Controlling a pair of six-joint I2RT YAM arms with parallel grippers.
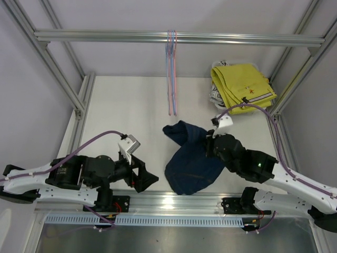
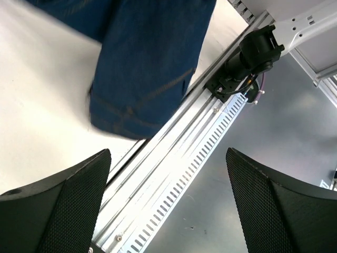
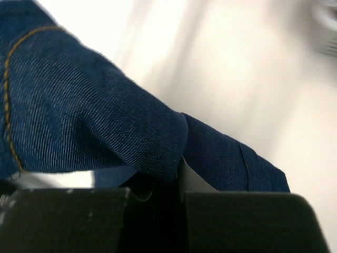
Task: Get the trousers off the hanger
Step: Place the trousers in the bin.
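Observation:
The dark navy trousers (image 1: 192,163) droop in a bunch over the middle of the white table, off the hanger. My right gripper (image 1: 209,143) is shut on a fold of this denim (image 3: 79,116); in the right wrist view the cloth is pinched between the fingertips of that gripper (image 3: 176,171). My left gripper (image 1: 150,179) stands wide open and holds nothing, just left of the trousers' lower end (image 2: 147,63). In its wrist view the left gripper (image 2: 168,155) has only the table's front rail between its pads. Thin red and blue wire hangers (image 1: 171,79) hang bare from the overhead bar.
Bright yellow trousers (image 1: 242,84) lie folded at the back right on a black-and-white printed garment (image 1: 215,96). The overhead bar (image 1: 105,36) spans the back. A slotted aluminium rail (image 2: 179,174) runs along the near edge, with the right arm's base (image 2: 253,50) on it.

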